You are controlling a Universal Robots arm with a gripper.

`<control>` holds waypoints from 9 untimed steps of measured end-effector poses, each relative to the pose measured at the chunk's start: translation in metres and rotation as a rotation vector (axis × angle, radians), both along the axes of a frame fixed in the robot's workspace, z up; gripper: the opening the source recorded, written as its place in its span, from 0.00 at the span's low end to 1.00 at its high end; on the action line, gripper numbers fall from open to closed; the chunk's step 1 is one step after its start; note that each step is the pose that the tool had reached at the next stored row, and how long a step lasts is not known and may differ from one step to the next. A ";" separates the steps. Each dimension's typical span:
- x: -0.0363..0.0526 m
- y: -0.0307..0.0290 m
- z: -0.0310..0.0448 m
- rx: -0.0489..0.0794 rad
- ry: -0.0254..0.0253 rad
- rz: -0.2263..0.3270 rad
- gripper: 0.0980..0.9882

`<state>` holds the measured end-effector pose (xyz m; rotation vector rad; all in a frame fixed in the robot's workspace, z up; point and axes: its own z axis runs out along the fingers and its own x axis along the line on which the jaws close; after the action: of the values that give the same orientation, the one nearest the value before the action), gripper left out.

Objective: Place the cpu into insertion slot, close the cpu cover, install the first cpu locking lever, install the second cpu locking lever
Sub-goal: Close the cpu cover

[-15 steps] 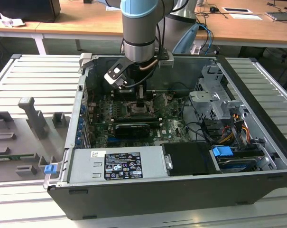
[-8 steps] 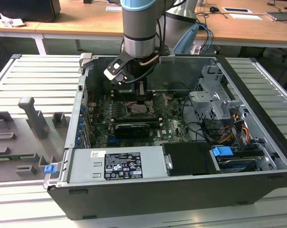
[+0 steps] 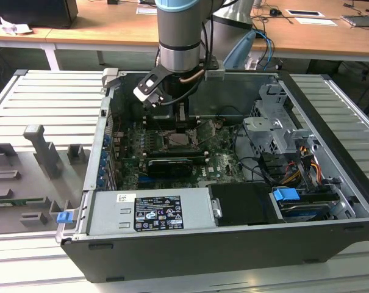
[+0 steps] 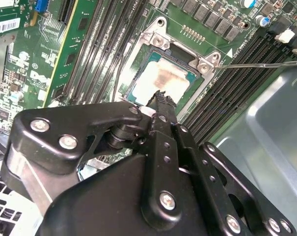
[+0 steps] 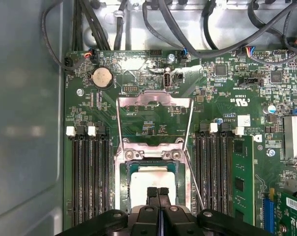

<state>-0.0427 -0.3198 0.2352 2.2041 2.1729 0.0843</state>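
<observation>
The cpu (image 5: 149, 181), pale silver with a brownish smear, lies flat inside the insertion slot (image 5: 122, 194) on the green motherboard; in the second wrist view the cpu (image 4: 164, 77) sits just beyond my fingertips. The cpu cover (image 5: 155, 100) is swung back open, and the board shows through its window. A thin locking lever (image 4: 258, 64) sticks out unlatched beside the socket, and the same lever (image 5: 194, 184) shows in the first wrist view. My gripper (image 5: 158, 192) hovers right above the chip, shut with nothing between its fingers. In the exterior view the gripper (image 3: 180, 129) reaches down into the case.
Black memory slots (image 5: 89, 177) flank the socket on both sides. Cables (image 5: 187, 34) run along the case wall. The open computer case holds a power supply (image 3: 150, 210), a drive cage (image 3: 272, 131) and a blue tab (image 3: 288, 196). Grey fixtures (image 3: 47, 149) stand on the slatted table.
</observation>
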 end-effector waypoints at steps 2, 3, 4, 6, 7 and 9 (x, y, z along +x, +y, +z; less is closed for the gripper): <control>0.0000 0.0000 0.0006 0.000 -0.0001 0.000 0.01; 0.0000 0.0000 0.0009 0.000 -0.0001 0.000 0.01; 0.0000 0.0000 0.0012 0.000 0.0000 0.000 0.01; 0.0000 0.0000 0.0021 0.000 0.0000 0.000 0.01; 0.0000 0.0000 0.0027 0.000 0.0000 0.000 0.01; 0.0000 0.0000 0.0033 0.000 -0.0001 0.000 0.01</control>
<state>-0.0427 -0.3197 0.2384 2.2041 2.1729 0.0846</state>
